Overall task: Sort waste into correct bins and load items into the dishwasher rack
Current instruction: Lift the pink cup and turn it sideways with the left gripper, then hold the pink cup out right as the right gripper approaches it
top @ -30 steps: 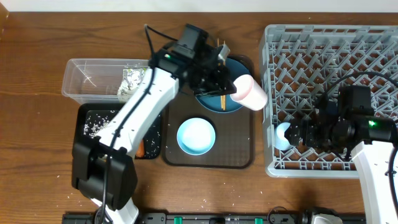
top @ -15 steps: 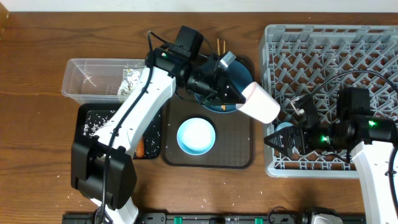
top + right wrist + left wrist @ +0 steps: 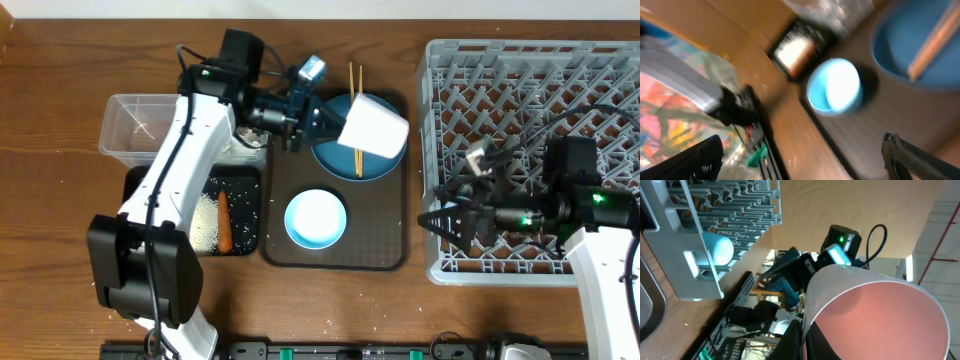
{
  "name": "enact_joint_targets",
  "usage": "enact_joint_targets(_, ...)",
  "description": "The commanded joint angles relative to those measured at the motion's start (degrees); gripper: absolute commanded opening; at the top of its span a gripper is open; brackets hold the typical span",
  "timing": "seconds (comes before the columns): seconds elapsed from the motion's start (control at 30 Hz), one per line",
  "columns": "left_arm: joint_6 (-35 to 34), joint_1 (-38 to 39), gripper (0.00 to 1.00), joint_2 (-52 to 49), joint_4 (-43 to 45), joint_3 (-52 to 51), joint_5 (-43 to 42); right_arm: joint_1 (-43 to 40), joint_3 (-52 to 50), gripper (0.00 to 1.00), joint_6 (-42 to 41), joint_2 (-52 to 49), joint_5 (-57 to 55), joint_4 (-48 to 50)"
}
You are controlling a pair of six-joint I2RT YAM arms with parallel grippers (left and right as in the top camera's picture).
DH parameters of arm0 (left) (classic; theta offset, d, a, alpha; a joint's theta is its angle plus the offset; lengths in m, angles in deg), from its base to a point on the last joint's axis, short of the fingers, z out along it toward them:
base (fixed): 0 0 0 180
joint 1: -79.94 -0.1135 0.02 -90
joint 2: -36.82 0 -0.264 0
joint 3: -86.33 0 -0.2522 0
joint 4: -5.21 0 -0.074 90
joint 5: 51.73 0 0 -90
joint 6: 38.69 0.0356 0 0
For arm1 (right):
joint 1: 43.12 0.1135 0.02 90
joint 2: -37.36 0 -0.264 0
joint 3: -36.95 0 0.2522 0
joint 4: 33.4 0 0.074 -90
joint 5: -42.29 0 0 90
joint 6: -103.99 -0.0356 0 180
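Right now the left gripper (image 3: 333, 122) is clamped on the rim of the pale pink cup (image 3: 374, 128), holding it tilted above the blue plate (image 3: 335, 160) in the upper middle of the overhead view. Two chopsticks (image 3: 352, 80) lie across that plate. Just below, the white-blue bowl (image 3: 316, 219) sits on the brown serving tray (image 3: 385, 255). At lower right the right gripper (image 3: 440, 220) hangs spread wide and empty at the left edge of the dishwasher rack (image 3: 530, 80), where the light blue cup (image 3: 715, 248) lies. At left, a carrot (image 3: 224, 222) and rice (image 3: 205, 222) rest in the black tray (image 3: 243, 205).
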Motion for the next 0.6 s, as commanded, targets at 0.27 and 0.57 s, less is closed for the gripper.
enact_joint_targets(0.27,15.0,1.1,0.06,1.3,-10.1,0.2,-3.0,0.3,0.4,0.99,1.3,0.0,18.0,7.7)
enact_joint_targets(0.57,16.8,6.1,0.06,1.3,-11.6,0.2,-3.0,0.4,0.4,0.99,1.3,0.0,18.0,7.7)
